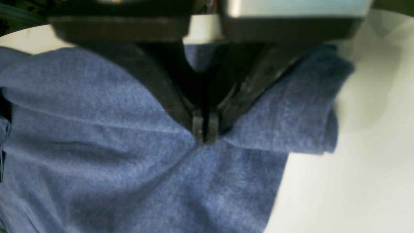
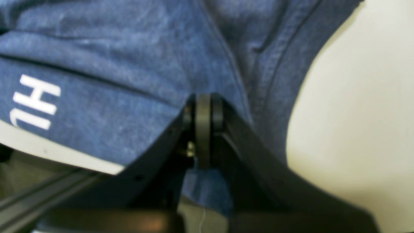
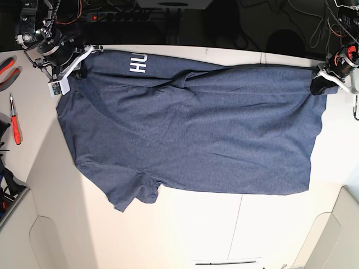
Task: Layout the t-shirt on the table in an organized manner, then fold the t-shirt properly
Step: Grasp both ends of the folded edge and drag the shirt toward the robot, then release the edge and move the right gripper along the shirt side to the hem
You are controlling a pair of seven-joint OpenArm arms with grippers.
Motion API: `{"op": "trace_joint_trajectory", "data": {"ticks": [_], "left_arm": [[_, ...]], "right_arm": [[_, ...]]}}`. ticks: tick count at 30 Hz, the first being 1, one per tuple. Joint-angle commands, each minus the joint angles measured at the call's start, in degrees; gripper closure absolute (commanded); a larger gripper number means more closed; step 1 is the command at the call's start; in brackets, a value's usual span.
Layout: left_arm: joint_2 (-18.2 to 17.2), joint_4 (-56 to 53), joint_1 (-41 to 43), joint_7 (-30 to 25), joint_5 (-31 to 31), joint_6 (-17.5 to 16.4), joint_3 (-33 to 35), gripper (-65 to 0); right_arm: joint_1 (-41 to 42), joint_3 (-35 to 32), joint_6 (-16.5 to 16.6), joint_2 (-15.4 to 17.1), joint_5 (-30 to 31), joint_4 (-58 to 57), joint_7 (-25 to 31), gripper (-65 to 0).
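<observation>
Spread wide across the upper half of the base frame: the t-shirt [image 3: 190, 134], heathered navy, lying mostly flat on the off-white tabletop [image 3: 224, 230]. One sleeve trailing toward the lower left of the frame, white lettering [image 3: 137, 63] near the top edge, soft creases across the middle. A thin dark seam line in the tabletop below the shirt.

At upper left of the base frame, the right tool [image 3: 84, 59], pinched shut on a corner of the shirt; close up from its wrist, fingers pressed together with blue cloth bunched around the tips. At upper right, the left tool [image 3: 321, 83], likewise clamped shut on the opposite corner, fabric folded over at the tips.

At far left, red-handled hand tools [image 3: 14, 120] lying on the tabletop.
</observation>
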Motion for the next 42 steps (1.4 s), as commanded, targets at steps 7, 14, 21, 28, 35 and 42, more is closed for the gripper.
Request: {"op": "trace_joint_trajectory", "data": {"ticks": [7,14,21,28,35,42], "left_arm": [[-0.61,6.88,0.33,2.62,-3.78,0.42,-2.16,0.0],[-0.61,13.73,-0.13,2.14,-3.87,0.42,-2.58,-14.1],[-0.61,14.21,-1.90,2.14,-3.89,0.42,-2.58,-16.6],[-0.61,14.21,-1.88,2.16,-3.87,0.42,-2.58,-16.6],[-0.61,14.21,-1.88,2.16,-3.87,0.42,-2.58,-16.6],[-0.61,14.21,-1.88,1.73,-3.91,0.42,-2.58,-16.6]], "right_arm": [[0.15,0.17,0.04,0.61,2.64,7.67,0.72,0.0],[5.99,0.17,0.02,0.59,2.62,10.25,0.74,0.0],[18.58,0.17,-3.93,0.61,-7.61,8.09,4.00,-29.3],[36.61,1.20,-1.03,3.28,-0.76,-20.98,-1.57,-30.2],[51.28,1.29,6.36,7.37,5.55,-50.49,3.69,-34.5],[54.14,1.25,8.48,6.14,6.93,-58.71,4.39,-34.5]]}}
